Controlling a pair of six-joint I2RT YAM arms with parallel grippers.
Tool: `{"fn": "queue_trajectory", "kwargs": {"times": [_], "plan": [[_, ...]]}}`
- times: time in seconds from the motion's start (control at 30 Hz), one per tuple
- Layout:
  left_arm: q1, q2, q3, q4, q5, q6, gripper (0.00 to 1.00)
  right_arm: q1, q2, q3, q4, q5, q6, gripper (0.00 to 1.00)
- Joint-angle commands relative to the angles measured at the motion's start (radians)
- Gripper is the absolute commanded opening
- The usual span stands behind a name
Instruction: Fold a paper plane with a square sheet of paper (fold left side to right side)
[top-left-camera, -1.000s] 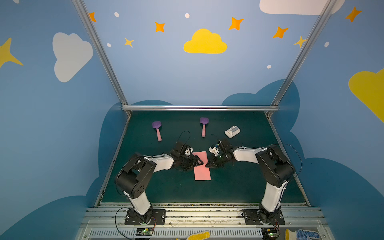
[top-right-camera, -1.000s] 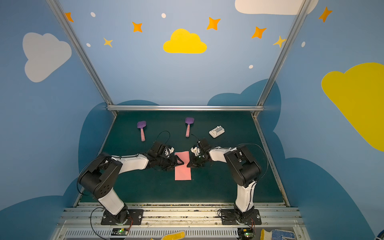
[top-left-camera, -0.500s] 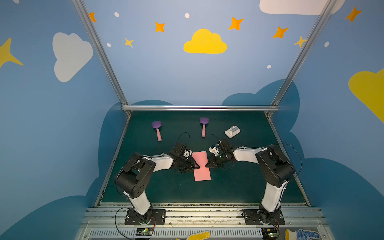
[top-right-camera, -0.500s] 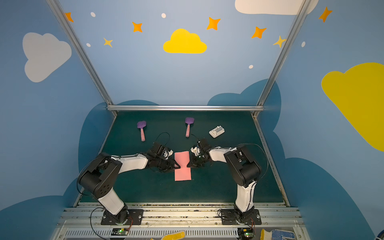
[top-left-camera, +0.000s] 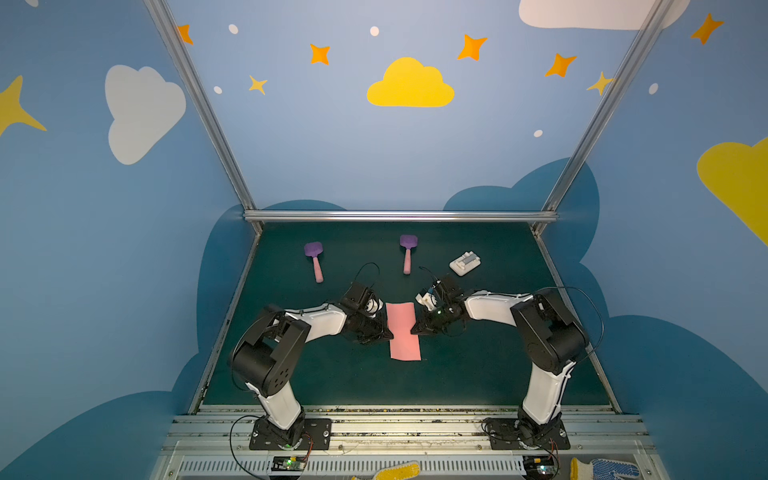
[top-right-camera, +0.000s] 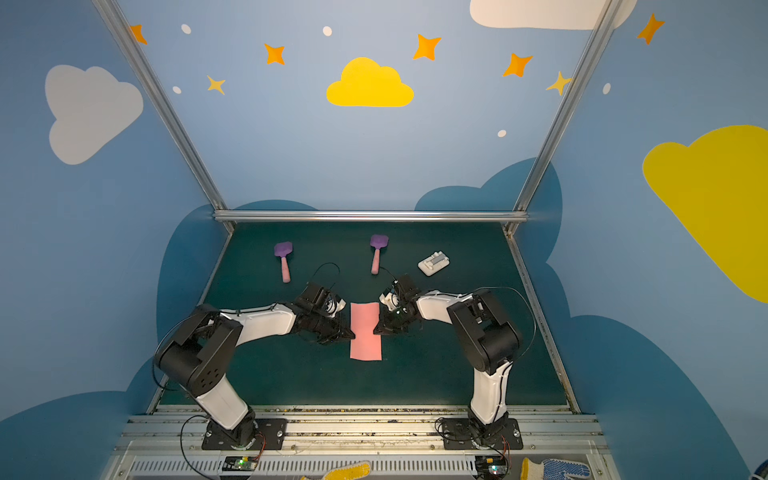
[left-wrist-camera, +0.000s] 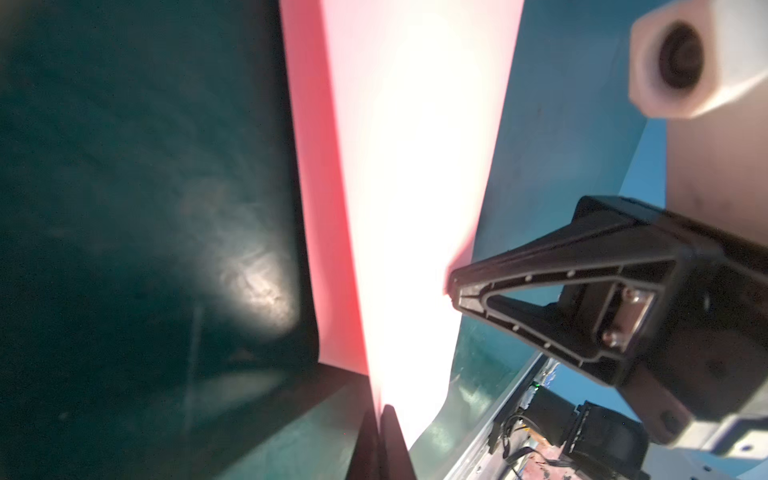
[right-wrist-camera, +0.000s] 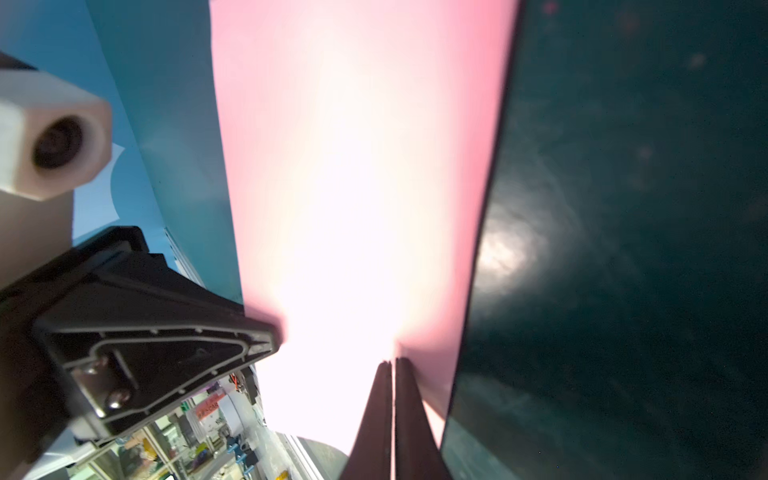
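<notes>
One fold appears complete: the sheet of paper (top-left-camera: 402, 330) lies on the green desk (top-left-camera: 478, 374) as a narrow rectangle, which is consistent with its left side having been brought over onto its right. No folded nose corners, no wing creases and no pointed outline are visible, so in my judgement the task is at an early stage and most of the folding is yet to be done. The sheet sits near the middle of the desk, directly between the two arms. It is plain salmon pink, unmarked, and flat as far as both top views show. The wrist views overexpose its surface, so fine creases cannot be checked. A darker strip along one long edge in the left wrist view may be the fold standing slightly proud, but this is unconfirmed. The left gripper (top-left-camera: 386, 334) has its jaws closed together, tips at the sheet's left long edge. The right gripper (top-left-camera: 414, 330) is likewise closed, tips at the right long edge directly opposite. Whether either one pinches a layer or merely presses on it cannot be told. A purple spatula (top-left-camera: 314, 259), a second spatula (top-left-camera: 407, 251) and a white block (top-left-camera: 464, 263) lie further back, well apart from the sheet.
</notes>
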Motion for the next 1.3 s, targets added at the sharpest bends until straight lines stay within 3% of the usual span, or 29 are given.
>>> {"fn": "queue_trajectory", "kwargs": {"times": [0.0, 0.07, 0.17, 0.37, 0.77, 1.27], "plan": [[0.003, 0.015, 0.034, -0.079, 0.014, 0.001, 0.04, 0.030, -0.086, 0.025, -0.084, 0.030, -0.049, 0.13], [0.003, 0.020, 0.047, -0.102, 0.021, -0.002, 0.04, 0.058, -0.128, 0.025, -0.111, 0.061, -0.059, 0.26], [0.003, 0.027, 0.064, -0.128, 0.035, -0.011, 0.04, 0.121, -0.185, 0.020, -0.141, 0.130, -0.067, 0.38], [0.003, 0.047, 0.078, -0.154, 0.071, -0.033, 0.04, 0.292, -0.258, 0.000, -0.183, 0.361, -0.058, 0.50], [0.005, 0.047, 0.081, -0.152, 0.105, -0.060, 0.04, 0.546, -0.245, 0.019, -0.236, 0.783, 0.013, 0.64], [0.005, 0.055, 0.078, -0.130, 0.120, -0.076, 0.04, 0.625, -0.135, 0.119, -0.263, 0.853, 0.008, 0.64]]}}
